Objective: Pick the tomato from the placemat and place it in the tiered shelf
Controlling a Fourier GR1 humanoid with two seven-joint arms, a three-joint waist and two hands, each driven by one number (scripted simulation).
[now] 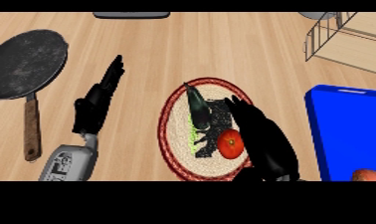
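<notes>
Across the frame's middle lies a round placemat [176, 138], with a blue tray [345, 133] at right and a wire shelf [337, 44] upper right. At left, the left hand [99, 101] rests, fingers straight. Right hand [264, 138], fingers extended, is close beside the tomato [230, 143] on the mat.

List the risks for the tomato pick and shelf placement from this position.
1. The tomato lies near the dark eggplant on the placemat; the right robot hand, close beside it with fingers straight, may nudge either one.
2. The wire tiered shelf stands far off at the upper right, so the carry is long.
3. The blue tray sits near that path and might be clipped.
</notes>
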